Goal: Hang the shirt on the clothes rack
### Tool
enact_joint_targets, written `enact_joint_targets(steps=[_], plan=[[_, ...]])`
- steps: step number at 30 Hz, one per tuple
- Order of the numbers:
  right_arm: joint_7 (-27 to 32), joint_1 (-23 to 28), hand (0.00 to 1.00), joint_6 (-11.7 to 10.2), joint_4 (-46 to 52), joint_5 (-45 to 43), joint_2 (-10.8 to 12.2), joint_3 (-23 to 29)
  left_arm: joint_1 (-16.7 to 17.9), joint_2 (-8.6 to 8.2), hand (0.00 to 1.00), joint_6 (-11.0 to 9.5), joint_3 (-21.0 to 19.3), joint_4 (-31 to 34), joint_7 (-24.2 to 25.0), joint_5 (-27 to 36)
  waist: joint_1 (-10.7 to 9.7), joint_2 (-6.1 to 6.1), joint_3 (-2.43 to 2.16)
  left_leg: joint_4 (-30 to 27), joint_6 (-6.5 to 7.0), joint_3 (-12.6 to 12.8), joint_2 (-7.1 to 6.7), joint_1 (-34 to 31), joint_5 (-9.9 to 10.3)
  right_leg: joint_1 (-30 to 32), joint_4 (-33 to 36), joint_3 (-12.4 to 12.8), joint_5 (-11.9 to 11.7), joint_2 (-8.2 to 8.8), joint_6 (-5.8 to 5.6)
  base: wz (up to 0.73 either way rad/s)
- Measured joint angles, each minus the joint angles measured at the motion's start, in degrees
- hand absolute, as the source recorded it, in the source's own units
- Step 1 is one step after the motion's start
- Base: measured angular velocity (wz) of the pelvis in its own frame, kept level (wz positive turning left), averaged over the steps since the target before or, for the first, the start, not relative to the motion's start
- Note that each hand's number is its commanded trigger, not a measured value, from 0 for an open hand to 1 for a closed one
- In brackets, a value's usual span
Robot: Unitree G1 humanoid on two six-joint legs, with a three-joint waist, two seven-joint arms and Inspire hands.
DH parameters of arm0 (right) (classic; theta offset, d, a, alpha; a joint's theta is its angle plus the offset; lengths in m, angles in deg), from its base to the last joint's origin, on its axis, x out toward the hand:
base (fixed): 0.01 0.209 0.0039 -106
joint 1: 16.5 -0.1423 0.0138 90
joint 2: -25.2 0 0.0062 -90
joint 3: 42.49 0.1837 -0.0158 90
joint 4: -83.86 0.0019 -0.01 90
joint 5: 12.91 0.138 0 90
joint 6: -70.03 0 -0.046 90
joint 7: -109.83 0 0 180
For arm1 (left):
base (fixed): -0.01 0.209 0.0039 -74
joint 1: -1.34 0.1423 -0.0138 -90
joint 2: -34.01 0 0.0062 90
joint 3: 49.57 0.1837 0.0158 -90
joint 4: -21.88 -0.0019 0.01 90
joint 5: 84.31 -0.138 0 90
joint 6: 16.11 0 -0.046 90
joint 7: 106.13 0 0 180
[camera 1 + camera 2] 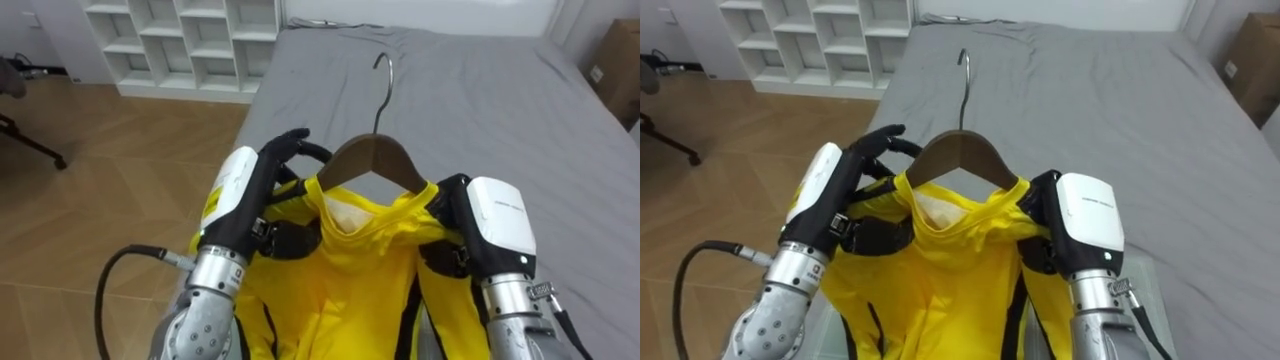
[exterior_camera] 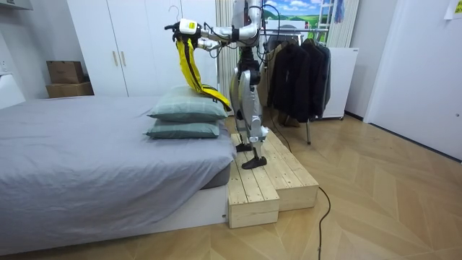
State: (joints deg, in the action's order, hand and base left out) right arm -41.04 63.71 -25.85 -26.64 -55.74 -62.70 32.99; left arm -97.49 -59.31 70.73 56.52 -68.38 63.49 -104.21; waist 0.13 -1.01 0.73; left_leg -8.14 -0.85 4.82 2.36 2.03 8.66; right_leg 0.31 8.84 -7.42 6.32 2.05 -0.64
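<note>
grey bed (image 1: 480,90) below, white shelf (image 1: 180,40) beyond, left hand (image 1: 240,195) and right hand (image 1: 495,225) clutch yellow shirt (image 1: 350,270) on hanger (image 1: 375,160)

A yellow shirt (image 1: 350,270) with black stripes down its sides is threaded onto a brown wooden hanger (image 1: 372,155). The hanger's curved top pokes out through the neck opening, and its metal hook (image 1: 384,80) points up and away. The left hand (image 1: 250,190) curls round the hanger's left end, and the right hand (image 1: 495,225) grips the shirt's right shoulder. In the room view the shirt hangs down, held high.
</note>
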Motion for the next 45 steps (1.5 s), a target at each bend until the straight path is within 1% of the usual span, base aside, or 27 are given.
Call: enact_joint_targets(steps=[4,7,9,17,25,27,31,33,36,40,43,45], plan=[[-0.1,0.0,1.0,0.7,0.0,-0.03,0.01,0.0,0.0,0.16,0.0,0.28,-0.02,0.0,0.66,1.8,0.0,0.0,0.0,0.0,0.0,0.0,0.0,0.08,0.0,-0.12,-0.07,0.0,0.02,0.0,-0.02,0.0],[-0.21,0.0,1.0,0.98,0.0,0.01,0.01,0.0,0.01,0.63,0.0,0.4,-0.02,0.0,1.17,1.84,0.06,0.01,-0.01,0.0,0.0,0.01,0.0,0.11,0.0,-0.12,-0.12,0.06,0.04,0.0,-0.03,0.0],[-0.57,0.0,1.0,1.03,-0.22,0.02,0.0,0.0,0.06,0.77,0.0,0.68,-0.06,0.0,1.98,1.81,0.06,0.02,-0.02,0.0,0.0,0.02,0.0,0.12,0.0,-0.14,-0.16,0.08,0.04,0.0,-0.03,0.0],[-2.53,0.08,1.0,1.04,-1.33,0.5,0.01,0.01,0.95,0.78,0.0,0.72,-0.05,-0.53,3.59,1.78,0.0,0.12,-0.08,-0.01,0.0,0.02,0.0,0.21,0.0,-0.21,-0.1,0.08,0.03,0.0,-0.03,0.0],[-3.13,2.12,1.0,1.04,-1.33,0.59,0.0,0.12,2.79,0.71,0.0,0.86,-0.25,-1.04,4.16,1.84,-0.03,0.22,-0.14,-0.02,0.0,0.34,0.0,0.78,0.0,-0.62,-0.03,0.38,0.03,-0.01,-0.02,-0.01],[-3.36,2.85,1.0,1.04,-1.33,1.81,-0.02,0.2,3.28,0.73,0.0,0.94,-0.25,-1.03,4.47,1.86,0.15,0.32,-0.21,-0.02,0.0,0.62,0.0,1.02,0.0,-0.66,0.12,0.7,0.02,-0.01,-0.02,-0.06],[-3.75,3.48,1.0,1.04,-1.46,3.58,-0.78,0.34,3.61,0.77,0.0,0.95,-0.27,-1.04,4.88,2.76,0.08,0.35,-0.23,-0.02,0.0,0.62,0.0,1.56,0.0,-1.21,0.03,0.52,0.02,0.02,-0.02,-0.01],[-3.76,3.49,1.0,0.89,-1.59,4.26,-1.36,1.03,3.64,0.77,0.0,0.94,-0.29,-1.04,4.96,4.4,-0.03,0.34,-0.25,-0.08,0.0,0.6,0.01,1.76,0.0,-1.5,0.0,0.42,0.03,0.02,-0.02,0.0],[-3.68,3.67,1.0,0.46,-1.79,4.29,-1.62,2.76,3.8,0.79,0.0,0.93,-0.34,-1.04,5.0,4.64,-0.16,0.32,-0.26,-0.16,0.0,0.58,0.01,1.66,0.0,-1.45,0.03,0.34,0.02,0.06,-0.01,0.0],[-2.94,3.72,1.0,0.35,-1.78,4.27,-2.29,3.85,3.83,0.86,0.0,0.92,-0.9,-1.04,5.0,4.67,-0.27,0.25,-0.31,-0.27,0.0,0.58,0.0,1.59,0.0,-1.41,0.02,0.37,0.03,0.07,-0.01,0.0],[-1.63,4.39,1.0,-0.16,-1.79,4.28,-2.46,4.99,4.66,1.19,0.0,0.57,-2.02,-1.02,4.99,4.54,-0.19,0.26,-0.42,-0.28,0.0,0.56,0.01,1.69,0.0,-1.5,0.01,0.39,0.02,0.04,-0.01,0.0],[-1.3,4.99,1.0,-0.71,-1.78,3.82,-2.71,6.26,5.53,1.76,0.0,0.57,-3.71,-1.03,4.98,4.01,-0.25,0.27,-0.43,-0.28,0.0,0.56,0.02,1.66,0.0,-1.5,-0.03,0.39,0.02,0.04,-0.01,0.0]])
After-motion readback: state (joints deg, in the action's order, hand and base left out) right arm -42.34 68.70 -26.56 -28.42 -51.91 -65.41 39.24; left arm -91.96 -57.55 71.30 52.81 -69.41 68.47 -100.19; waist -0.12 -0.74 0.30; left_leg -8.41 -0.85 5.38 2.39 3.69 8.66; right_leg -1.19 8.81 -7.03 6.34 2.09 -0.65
